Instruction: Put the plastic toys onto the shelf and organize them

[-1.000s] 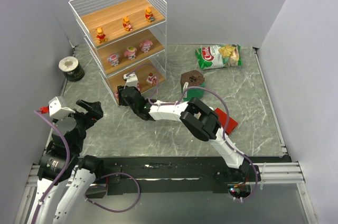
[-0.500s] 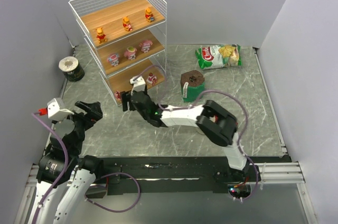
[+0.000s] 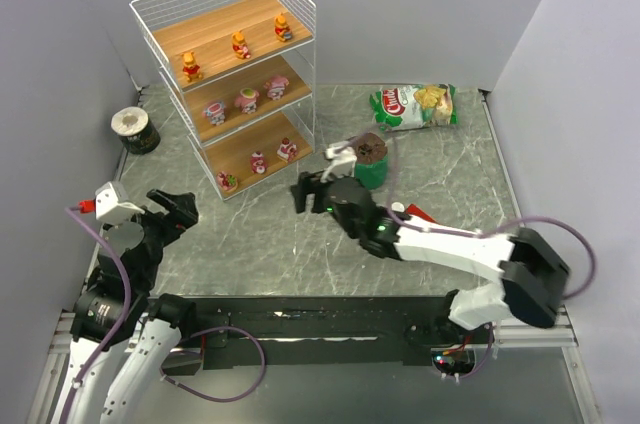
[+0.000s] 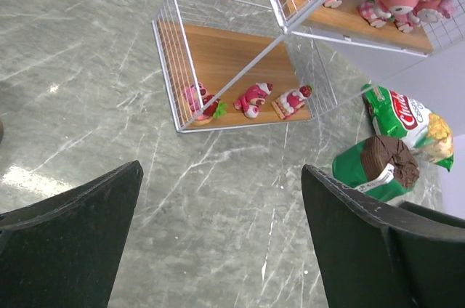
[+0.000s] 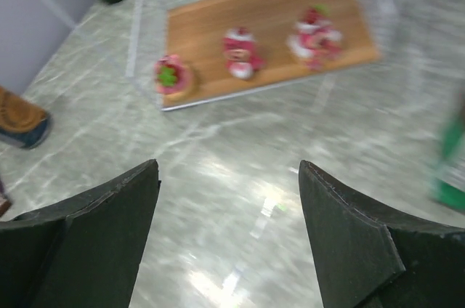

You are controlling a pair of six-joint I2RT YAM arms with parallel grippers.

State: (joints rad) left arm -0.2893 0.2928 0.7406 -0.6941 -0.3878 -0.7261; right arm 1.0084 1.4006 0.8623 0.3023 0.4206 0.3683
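Note:
The white wire shelf (image 3: 300, 4) stands at the back left with three wooden tiers. Three orange-yellow toys (image 3: 240, 44) stand on the top tier, three pink toys (image 3: 247, 99) on the middle tier, and three red-and-white toys (image 3: 257, 161) on the bottom tier (image 4: 225, 61); these also show in the right wrist view (image 5: 241, 52). My right gripper (image 3: 308, 192) is open and empty above the table, right of the shelf's bottom tier. My left gripper (image 3: 172, 208) is open and empty at the near left.
A dark tin (image 3: 134, 130) sits left of the shelf. A green cup with a brown lid (image 3: 368, 159) stands by the right gripper. A chip bag (image 3: 415, 104) lies at the back right. A red box (image 3: 425, 226) shows under the right arm.
My right gripper has drawn back from the bottom tier to the right, leaving a red-and-white toy on that tier. The left arm has barely moved.

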